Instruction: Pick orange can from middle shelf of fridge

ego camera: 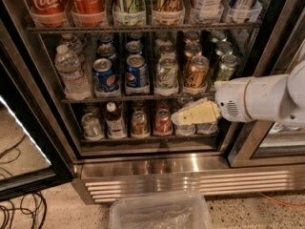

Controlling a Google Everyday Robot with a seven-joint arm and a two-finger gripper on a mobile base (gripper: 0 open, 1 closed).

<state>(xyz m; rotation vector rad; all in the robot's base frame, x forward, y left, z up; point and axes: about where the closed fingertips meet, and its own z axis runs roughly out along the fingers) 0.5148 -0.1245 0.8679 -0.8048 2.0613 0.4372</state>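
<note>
The orange can (195, 72), copper-coloured with a silver top, stands at the front of the middle shelf (119, 99) of the fridge (143, 167), right of centre. More orange cans stand in a row behind it. My gripper (185, 116), cream-coloured on a white arm (259, 98), reaches in from the right. It sits just below the middle shelf's front rail, in front of the lower shelf's cans, below and slightly left of the orange can. It holds nothing that I can see.
A pale green-and-white can (167, 73) stands left of the orange can and an olive-green can (226, 67) right of it. Pepsi cans (137, 73) and a water bottle (71, 71) stand further left. The open glass door (28, 128) is at left. A plastic bin (159, 213) sits on the floor below.
</note>
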